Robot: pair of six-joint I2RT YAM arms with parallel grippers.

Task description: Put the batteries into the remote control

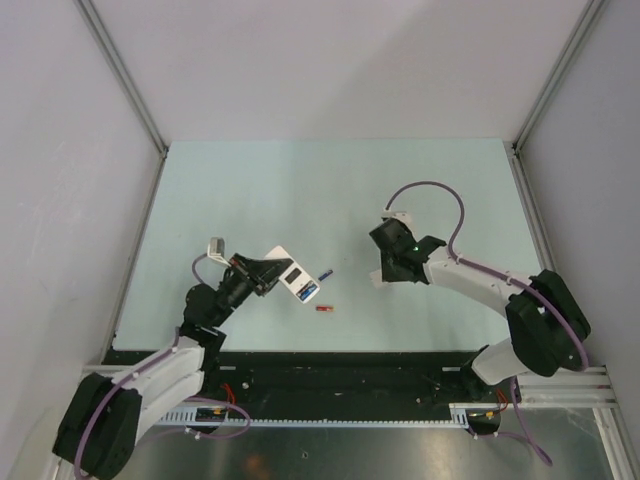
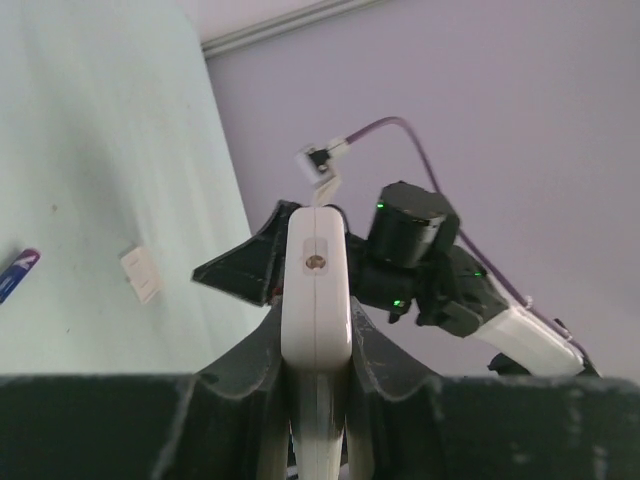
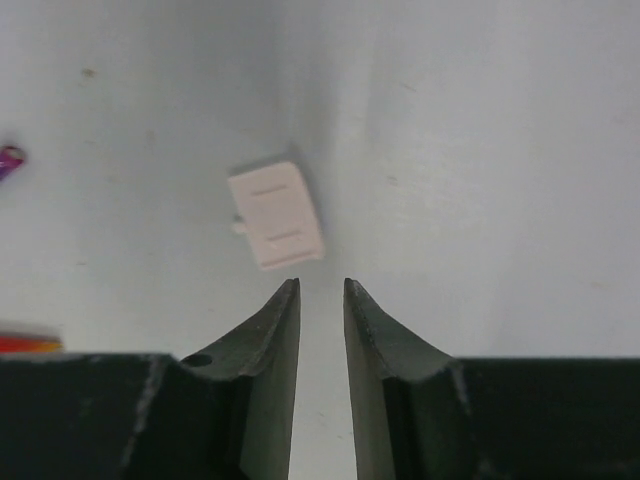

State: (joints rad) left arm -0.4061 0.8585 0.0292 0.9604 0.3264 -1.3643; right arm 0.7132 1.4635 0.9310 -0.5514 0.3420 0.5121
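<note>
Where the left gripper (image 2: pixel 318 352) clamps it, the remote control (image 2: pixel 316 265) is hidden.

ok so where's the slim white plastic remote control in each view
top external: slim white plastic remote control left of centre, held in the left gripper.
left wrist: centre, edge-on, remote control clamped in that gripper.
right wrist: not in it.
shared landmark: dark blue-purple battery, beside the remote in the top view; at the left edge of both wrist views.

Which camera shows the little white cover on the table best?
Right wrist: the battery cover lies close, grooves and tab clear. Left wrist shows it small and distant. The top view does not show it clearly.
</note>
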